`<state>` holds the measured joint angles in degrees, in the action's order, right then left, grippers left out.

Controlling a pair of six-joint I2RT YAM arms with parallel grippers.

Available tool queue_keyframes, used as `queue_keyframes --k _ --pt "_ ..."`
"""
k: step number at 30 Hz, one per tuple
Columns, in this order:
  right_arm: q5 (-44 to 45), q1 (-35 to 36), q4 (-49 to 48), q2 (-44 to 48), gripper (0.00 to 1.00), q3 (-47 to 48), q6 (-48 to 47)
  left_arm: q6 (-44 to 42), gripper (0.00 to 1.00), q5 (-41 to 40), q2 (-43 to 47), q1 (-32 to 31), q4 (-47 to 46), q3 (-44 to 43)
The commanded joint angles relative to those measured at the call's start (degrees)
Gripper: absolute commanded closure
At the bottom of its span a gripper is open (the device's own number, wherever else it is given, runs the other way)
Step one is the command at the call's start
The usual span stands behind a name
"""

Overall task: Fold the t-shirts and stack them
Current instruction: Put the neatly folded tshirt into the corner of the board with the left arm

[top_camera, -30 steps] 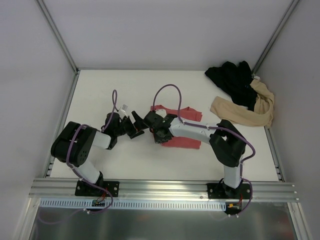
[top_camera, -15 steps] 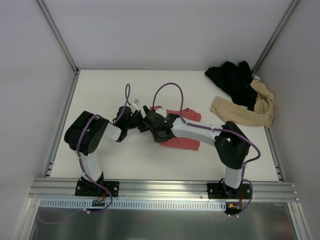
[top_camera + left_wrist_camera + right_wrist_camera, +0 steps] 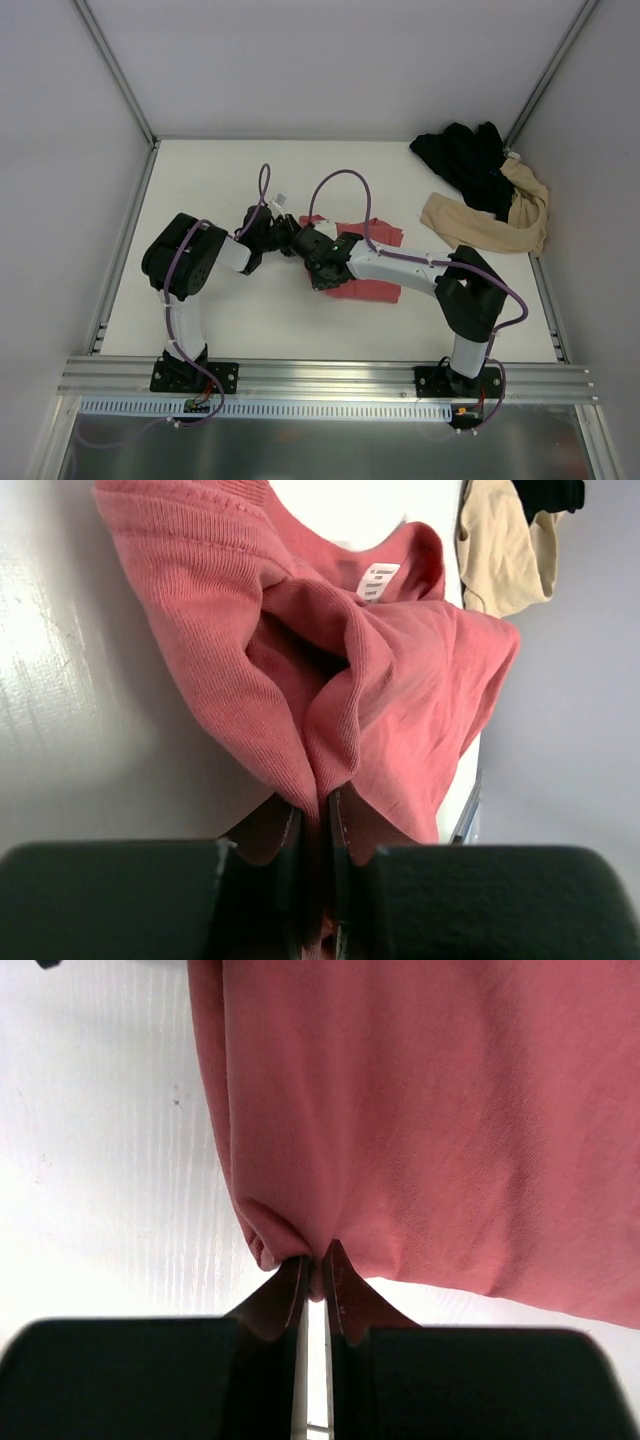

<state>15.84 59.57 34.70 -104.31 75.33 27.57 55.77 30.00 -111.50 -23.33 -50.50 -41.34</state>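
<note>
The coral-red t-shirt [image 3: 372, 264] lies partly folded in the middle of the white table. My left gripper [image 3: 284, 240] is at its left edge, shut on a bunched fold of the red cloth [image 3: 400, 680]; the fold is pinched at the left gripper [image 3: 318, 805]. My right gripper [image 3: 318, 272] is at the shirt's near-left corner. In the right wrist view that gripper [image 3: 315, 1265] is shut on the hem of the red shirt [image 3: 450, 1110]. The black t-shirt [image 3: 465, 160] and the beige t-shirt [image 3: 490, 222] lie crumpled together at the back right.
White walls enclose the table on three sides, with metal posts in the back corners. An aluminium rail [image 3: 320, 376] carrying both arm bases runs along the near edge. The beige shirt [image 3: 505, 550] shows far off in the left wrist view.
My left arm has reached right to the red shirt's left edge and its jaws have closed on the cloth. The right gripper has kept its hold and barely moved.
</note>
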Motion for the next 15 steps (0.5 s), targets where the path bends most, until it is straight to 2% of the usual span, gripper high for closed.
queue_keyframes --k 1,2,3,4,5,6,7,11,15 --pt "0.60 0.55 -0.42 3.59 1.00 -0.80 1.70 -3.73 1.00 -0.82 1.02 -0.66 2.68 -3.13" --pt "0.25 0.63 -0.59 3.59 1.00 -1.06 1.70 -4.17 1.00 -1.25 1.46 -0.66 4.34 -3.22" --pt "0.25 0.63 -0.60 3.68 0.92 -1.15 1.70 -5.05 1.00 -1.35 1.90 -0.75 5.14 -3.31" --pt "0.86 0.81 -0.68 3.85 0.79 -1.32 1.61 -5.66 1.00 -1.52 3.03 -0.66 5.93 -3.39" --pt "1.39 1.07 -0.68 4.38 0.55 -1.67 1.69 -6.28 1.00 -2.31 3.83 -0.75 8.64 -3.57" --pt "1.74 1.33 -0.68 4.73 0.10 -1.85 1.61 -8.20 1.00 -2.84 4.62 -0.84 10.40 -3.92" --pt "2.26 1.51 -0.60 5.25 0.01 -2.11 1.52 -9.44 1.00 -3.36 6.37 -0.92 12.42 -4.70" --pt "3.67 2.30 -0.16 10.78 0.00 -4.13 1.61 -16.73 1.00 -7.23 10.77 -1.10 25.95 -8.75" --pt "5.17 2.48 1.24 21.06 0.01 -8.35 1.52 -26.48 1.00 -13.46 13.15 -1.10 42.65 -14.80"
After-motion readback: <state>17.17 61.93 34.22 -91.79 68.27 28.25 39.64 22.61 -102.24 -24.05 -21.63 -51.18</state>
